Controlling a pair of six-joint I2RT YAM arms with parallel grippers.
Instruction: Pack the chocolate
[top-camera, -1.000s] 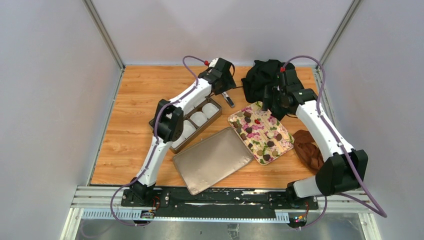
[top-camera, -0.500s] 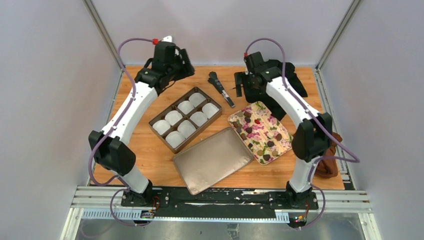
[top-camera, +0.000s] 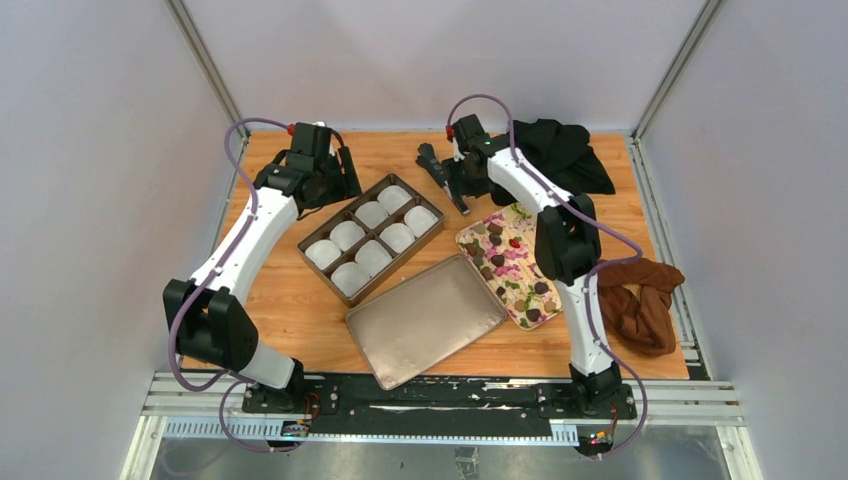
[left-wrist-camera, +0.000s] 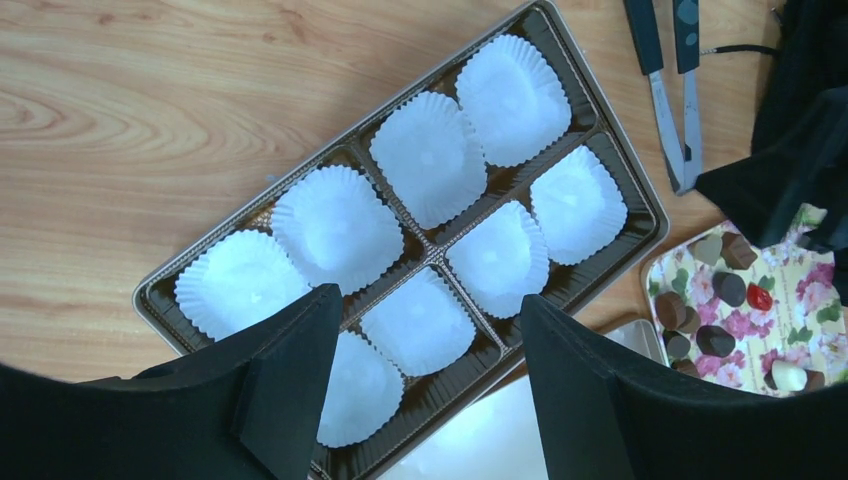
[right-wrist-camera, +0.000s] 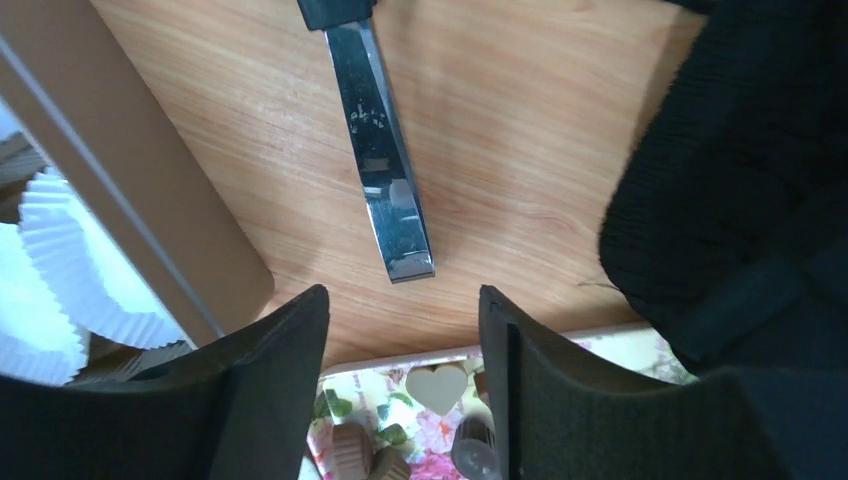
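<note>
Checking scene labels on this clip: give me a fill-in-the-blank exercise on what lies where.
1. All the paper cups in the box are ___.
2. The chocolates lie on the ___ tray.
3. The tongs lie between the box and the ___ cloth.
Missing words: empty; flowered; black.

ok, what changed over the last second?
Left gripper swung left, away from the tongs, to the far-left side of the cup box, open. Right gripper swung left from the black cloth to above the tongs, open. Nothing grabbed. Tongs, box, lid, flower tray, chocolates unmoved.
</note>
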